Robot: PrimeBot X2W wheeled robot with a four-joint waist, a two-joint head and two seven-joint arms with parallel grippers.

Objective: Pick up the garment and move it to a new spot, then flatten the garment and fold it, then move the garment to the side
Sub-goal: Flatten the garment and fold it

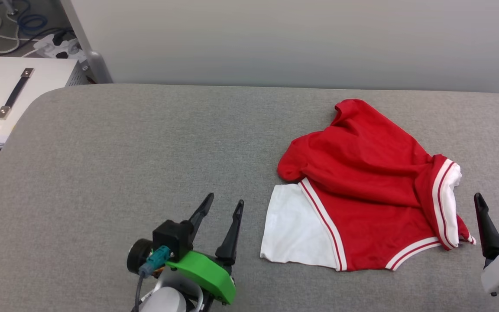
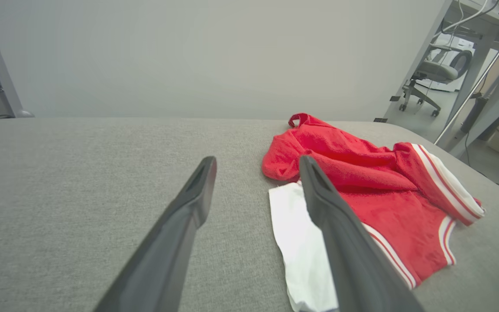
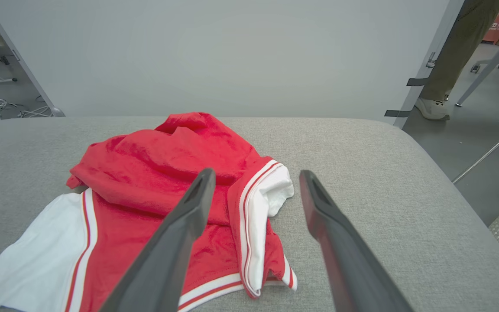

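Observation:
The garment (image 1: 362,182), a red jersey shirt with white sleeves and red-white stripe trim, lies crumpled on the right half of the grey padded table (image 1: 124,151). One white sleeve is spread flat at its near left, the other is bunched at its right edge. My left gripper (image 1: 225,203) stands open to the left of the garment, nothing between its fingers. My right gripper (image 1: 498,201) is open just right of the garment, also holding nothing. The left wrist view shows the garment (image 2: 362,182) beyond the right finger. In the right wrist view the garment (image 3: 154,173) lies ahead and left.
A white case with a black handle (image 1: 7,95) stands off the table's far left corner, with cables and a power strip (image 1: 54,45) behind it. A pale wall (image 1: 297,39) backs the table. A person's leg and shoe (image 3: 435,104) are beyond the table's right end, near chair legs.

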